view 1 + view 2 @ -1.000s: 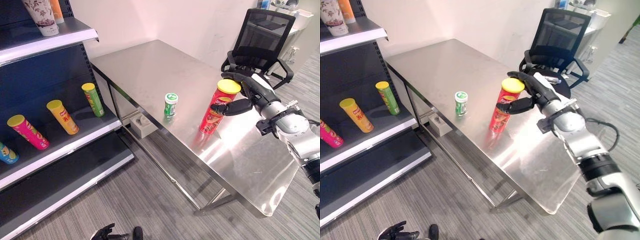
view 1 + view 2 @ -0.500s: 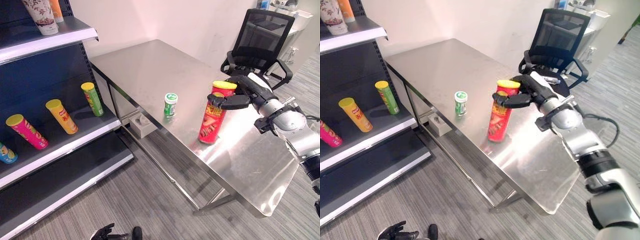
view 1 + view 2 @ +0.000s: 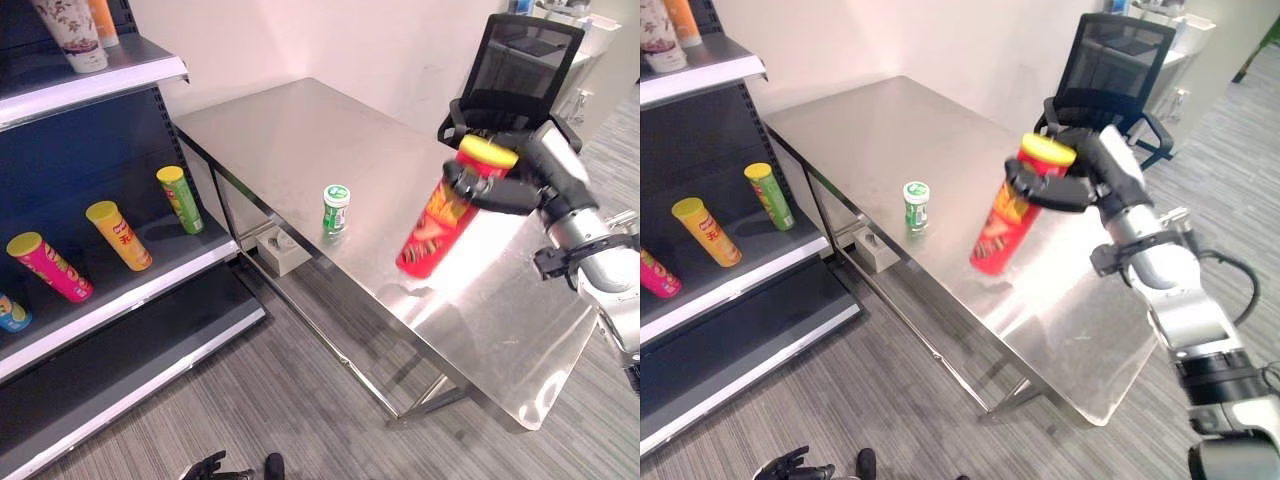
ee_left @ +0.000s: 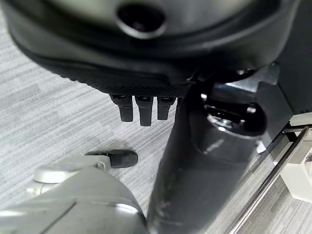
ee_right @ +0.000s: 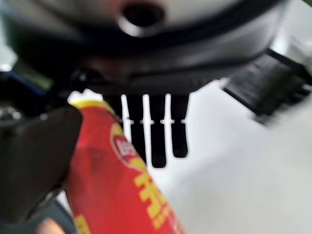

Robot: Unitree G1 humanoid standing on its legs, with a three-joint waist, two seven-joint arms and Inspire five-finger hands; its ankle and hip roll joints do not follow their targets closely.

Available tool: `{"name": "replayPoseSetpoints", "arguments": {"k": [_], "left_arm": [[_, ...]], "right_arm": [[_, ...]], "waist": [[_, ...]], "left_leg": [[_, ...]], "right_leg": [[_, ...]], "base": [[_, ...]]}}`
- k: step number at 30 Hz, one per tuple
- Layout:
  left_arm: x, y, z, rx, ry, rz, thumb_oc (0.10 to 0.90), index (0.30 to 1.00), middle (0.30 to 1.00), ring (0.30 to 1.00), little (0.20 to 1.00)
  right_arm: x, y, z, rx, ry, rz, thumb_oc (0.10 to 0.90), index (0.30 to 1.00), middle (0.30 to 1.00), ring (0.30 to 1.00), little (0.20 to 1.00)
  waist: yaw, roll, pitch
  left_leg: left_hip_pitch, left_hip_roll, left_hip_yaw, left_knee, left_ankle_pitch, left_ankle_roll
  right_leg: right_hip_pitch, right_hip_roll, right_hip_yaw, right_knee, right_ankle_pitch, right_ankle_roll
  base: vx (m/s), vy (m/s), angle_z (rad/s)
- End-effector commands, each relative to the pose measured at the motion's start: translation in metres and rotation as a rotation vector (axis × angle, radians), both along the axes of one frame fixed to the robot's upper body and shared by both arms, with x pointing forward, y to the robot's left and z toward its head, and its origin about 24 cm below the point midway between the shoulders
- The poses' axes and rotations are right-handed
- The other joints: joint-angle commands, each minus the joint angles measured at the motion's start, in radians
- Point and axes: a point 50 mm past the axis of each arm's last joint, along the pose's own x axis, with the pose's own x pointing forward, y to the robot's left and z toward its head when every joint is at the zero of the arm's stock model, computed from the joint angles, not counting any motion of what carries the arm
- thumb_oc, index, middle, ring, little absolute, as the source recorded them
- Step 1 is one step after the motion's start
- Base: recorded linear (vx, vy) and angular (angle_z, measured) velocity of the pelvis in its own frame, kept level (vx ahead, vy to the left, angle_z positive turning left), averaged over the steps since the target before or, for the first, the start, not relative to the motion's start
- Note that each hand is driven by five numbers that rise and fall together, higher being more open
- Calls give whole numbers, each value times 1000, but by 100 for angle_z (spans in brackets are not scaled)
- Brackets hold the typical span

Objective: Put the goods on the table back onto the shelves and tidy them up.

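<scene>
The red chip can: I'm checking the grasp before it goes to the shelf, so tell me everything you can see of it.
The red chip can is a tall tube with a yellow lid and yellow print on its side, cardboard-like by its look. It is off the steel table, tilted, lid end higher and toward the robot, base toward the shelves. The right hand grips it just under the lid, thumb on one side and fingers on the other. Nothing else touches it; the small green can stands apart on the table.

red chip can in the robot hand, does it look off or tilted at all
Yes. The tall red chip can with the yellow lid is tilted, lid leaning away from the shelves, held near its top by the right robot hand and lifted off the steel table. The small green-and-white can stands upright on the table.
</scene>
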Motion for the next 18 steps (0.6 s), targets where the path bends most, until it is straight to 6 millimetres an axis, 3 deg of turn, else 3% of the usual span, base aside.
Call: {"name": "replayPoseSetpoints", "arguments": {"k": [1, 6, 7, 10, 11, 13, 16, 18], "left_arm": [[10, 8, 2, 54, 1, -37, 800, 900, 900, 900, 900], [10, 9, 3, 56, -5, -23, 800, 900, 900, 900, 900], [12, 11, 4, 62, -18, -6, 800, 900, 900, 900, 900], [25, 10, 9, 60, -75, -11, 800, 900, 900, 900, 900], [29, 10, 10, 60, -93, -4, 800, 900, 900, 900, 900], [36, 7, 12, 47, -124, -3, 800, 900, 900, 900, 900], [34, 6, 12, 42, -129, 8, 800, 900, 900, 900, 900], [35, 7, 12, 45, -131, 9, 800, 900, 900, 900, 900]], "right_arm": [[-39, 26, 95, 110, -576, 140, 400, 300, 300, 300, 300], [-45, 41, 101, 122, -631, 207, 400, 300, 300, 300, 300], [-49, 53, 107, 114, -667, 264, 400, 300, 300, 300, 300], [-59, 59, 116, 95, -723, 299, 400, 300, 300, 300, 300], [-63, 60, 120, 90, -751, 303, 400, 300, 300, 300, 300], [-65, 62, 122, 82, -755, 323, 400, 300, 300, 300, 300], [-61, 69, 117, 82, -707, 375, 400, 300, 300, 300, 300], [-59, 73, 113, 85, -677, 403, 400, 300, 300, 300, 300]], "waist": [[51, -8, -51], [66, -8, -50], [87, -8, -39], [106, -8, -6], [113, -9, 11], [99, -19, 21], [98, -23, 16], [85, -13, 3]], "left_leg": [[62, 77, 64, 8, -36, -86], [58, 85, 52, 8, -24, -93], [47, 93, 35, 8, -3, -102], [-22, 96, 6, 15, 50, -119], [-49, 102, 30, 48, 61, -121], [-71, 127, 91, 117, 36, -108], [-21, 168, 77, 178, -5, -115], [30, 209, 66, 174, -20, -138]], "right_leg": [[56, -1, -36, 13, -64, 39], [58, 11, -40, 13, -73, 30], [58, 25, -45, 13, -81, 20], [39, 28, -87, 13, -81, 11], [40, 19, -106, 13, -77, 10], [14, -4, -140, 13, -57, 8], [-3, -37, -158, 13, -29, 13], [3, -46, -160, 13, -38, 26]], "base": [[-26, -53, 0], [-44, -60, 4], [-118, -130, 9], [-187, -92, 51], [-240, -25, 95], [-204, 37, 93], [-92, 121, 41], [12, 167, 31]]}}
